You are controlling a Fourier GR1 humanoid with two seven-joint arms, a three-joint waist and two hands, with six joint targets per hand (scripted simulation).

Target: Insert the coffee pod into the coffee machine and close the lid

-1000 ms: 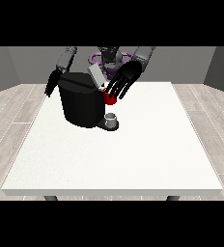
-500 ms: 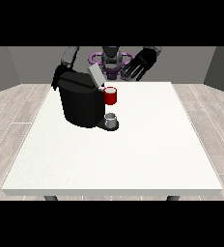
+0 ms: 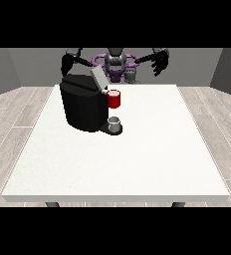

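The machine [image 3: 85,107] stands on the worktop [image 3: 137,159] towards its far left part, its lid [image 3: 98,77] tilted up and open. A red thing at the machine [image 3: 114,99] sits at its front, and below it a grey thing [image 3: 115,121] rests on the drip base; whether that is the pod I cannot tell.

The hand at the view's right [image 3: 160,62] hangs raised beyond the far edge, well apart from the machine, its fingers spread and holding nothing. The hand at the view's left [image 3: 67,62] is up behind the machine's top; how its fingers lie I cannot tell.

The lid is not yet shut. The likely hazard is a reach from behind that strikes the raised lid sideways or shoves the whole machine forward, though the hand at the view's right has a clear path to the lid. A downward press off the lid's middle could slip.

Room is generous: the near and right parts of the worktop lie bare, and the machine stands well in from the edges.
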